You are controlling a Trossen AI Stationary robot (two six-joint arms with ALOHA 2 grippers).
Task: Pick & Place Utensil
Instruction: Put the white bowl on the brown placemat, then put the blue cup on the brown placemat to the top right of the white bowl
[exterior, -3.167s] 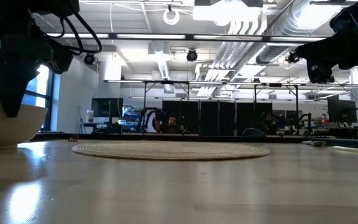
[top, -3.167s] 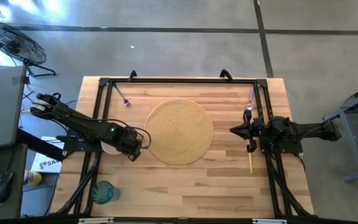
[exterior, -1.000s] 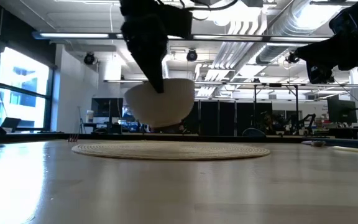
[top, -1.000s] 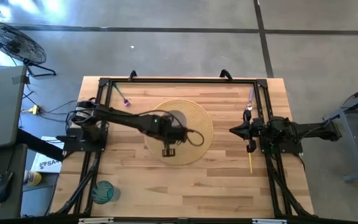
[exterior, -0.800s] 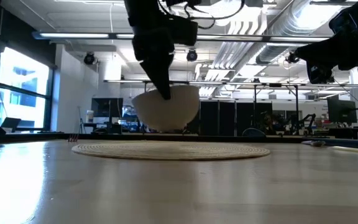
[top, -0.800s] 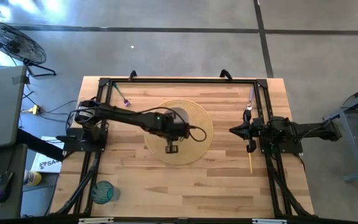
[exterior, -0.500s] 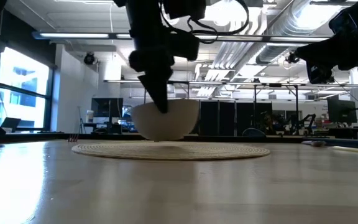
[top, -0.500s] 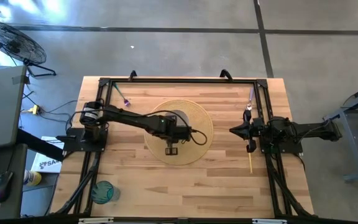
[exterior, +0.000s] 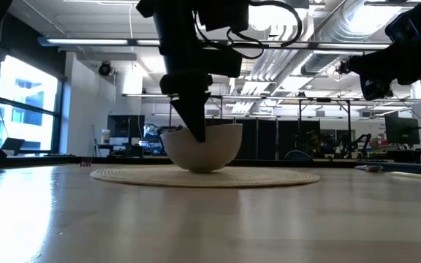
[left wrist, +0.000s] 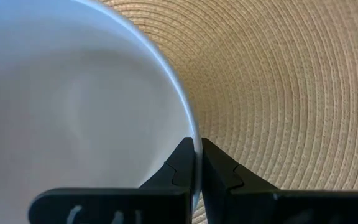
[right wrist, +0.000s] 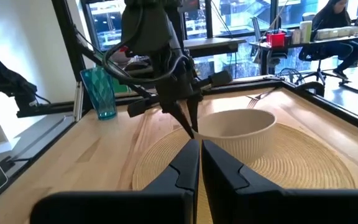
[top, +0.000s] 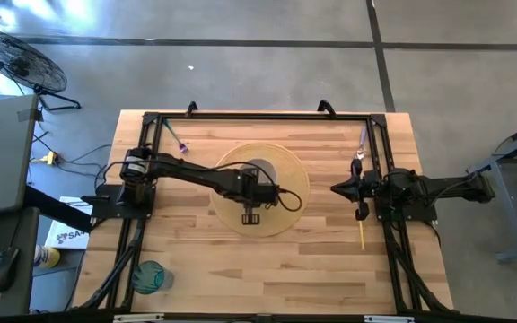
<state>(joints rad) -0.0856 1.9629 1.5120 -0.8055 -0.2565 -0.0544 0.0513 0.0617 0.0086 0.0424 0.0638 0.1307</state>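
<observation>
The white bowl (exterior: 201, 146) looks rigid and smooth-glazed, likely ceramic or hard plastic: slippery under narrow fingers, breakable if dropped, and light enough to be carried by one edge. Its thin rim is the natural place to take hold, and that is where the left hand (left wrist: 196, 163) has it, fingers pressed together on the wall, one inside and one outside. The bowl sits near the middle of the round woven mat (top: 287, 184) at the tabletop (top: 330, 269) centre, its base apparently touching the mat. The right hand (top: 339, 188), fingers pressed together and empty, waits at the right edge, just beside the utensils (top: 362, 231) lying along the frame there.
</observation>
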